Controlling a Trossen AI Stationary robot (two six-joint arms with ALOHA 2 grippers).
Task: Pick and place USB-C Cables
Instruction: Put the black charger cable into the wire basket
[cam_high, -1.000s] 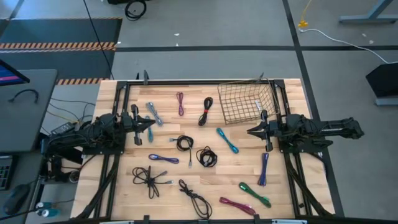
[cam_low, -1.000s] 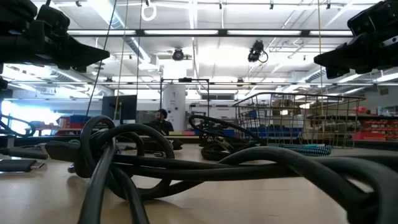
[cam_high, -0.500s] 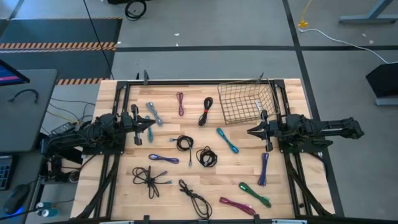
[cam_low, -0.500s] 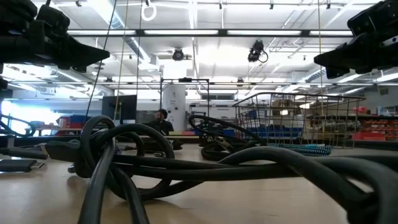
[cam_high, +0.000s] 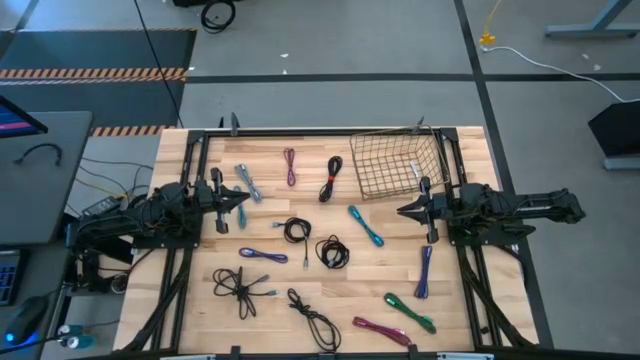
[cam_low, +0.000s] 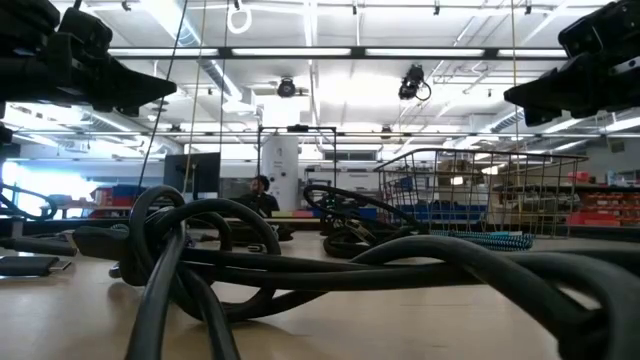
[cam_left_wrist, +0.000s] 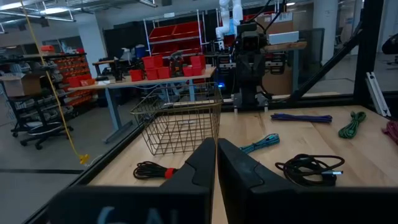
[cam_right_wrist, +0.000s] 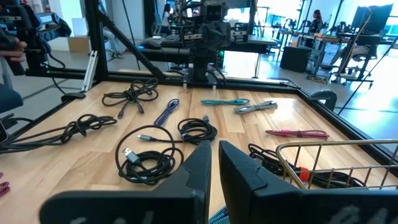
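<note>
Several short USB-C cables lie scattered flat on the wooden table (cam_high: 460, 320). Among them are a silver-blue one (cam_high: 248, 182), a purple one (cam_high: 290, 166), a black one with a red tie (cam_high: 331, 180), a teal one (cam_high: 366, 225) and two black coils (cam_high: 296, 230) (cam_high: 332, 251). Nearer the front edge lie a green one (cam_high: 410, 312) and a magenta one (cam_high: 380, 329). My left gripper (cam_high: 236, 207) hovers shut at the table's left side, beside a small teal cable (cam_high: 241, 216). My right gripper (cam_high: 402, 211) hovers shut at the right side, just in front of the wire basket (cam_high: 397, 165). The two point at each other.
The wire basket (cam_left_wrist: 180, 127) stands at the table's far right, with a pale item inside (cam_high: 415, 170). A black frame rims the table (cam_high: 300, 131). In the low view a black cable (cam_low: 300, 270) fills the foreground. A person (cam_low: 260, 190) sits far off in the room.
</note>
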